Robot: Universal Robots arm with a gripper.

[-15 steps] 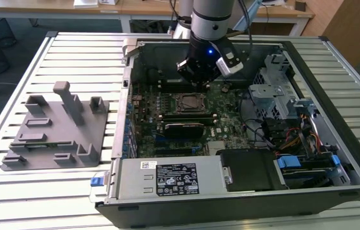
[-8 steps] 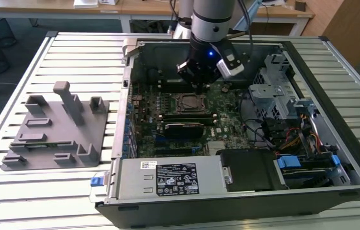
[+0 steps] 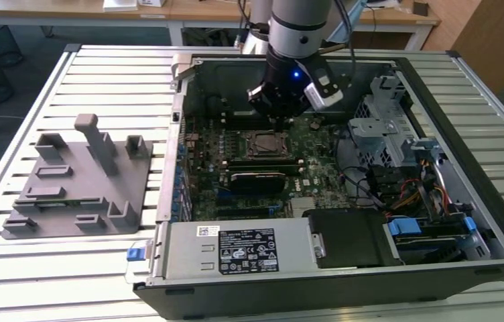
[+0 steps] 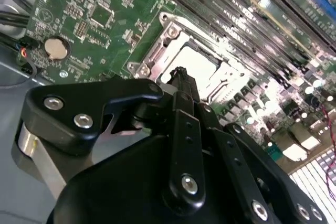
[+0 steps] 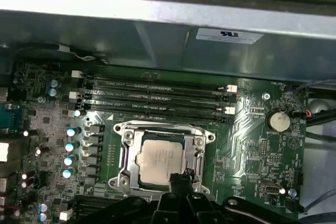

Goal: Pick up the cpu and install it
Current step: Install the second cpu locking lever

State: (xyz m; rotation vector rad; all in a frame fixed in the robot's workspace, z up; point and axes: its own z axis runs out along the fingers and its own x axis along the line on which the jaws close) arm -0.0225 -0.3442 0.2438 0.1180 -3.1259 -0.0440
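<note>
Cpu (image 5: 161, 160) seated in metal socket (image 5: 126, 150) on green motherboard (image 5: 252, 129), lower centre of first wrist view. Claw (image 5: 181, 178) poised just above its edge, clenched, grasping nothing.

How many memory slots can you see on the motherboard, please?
4 memory slots, all empty, in the first wrist view: parallel rows side by side between the CPU socket and the case wall.

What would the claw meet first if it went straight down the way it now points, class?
Probably the cpu lying in its socket: in both wrist views the claw hangs just above the chip's edge. Depth is unclear, so the socket's metal frame could come first.
</note>
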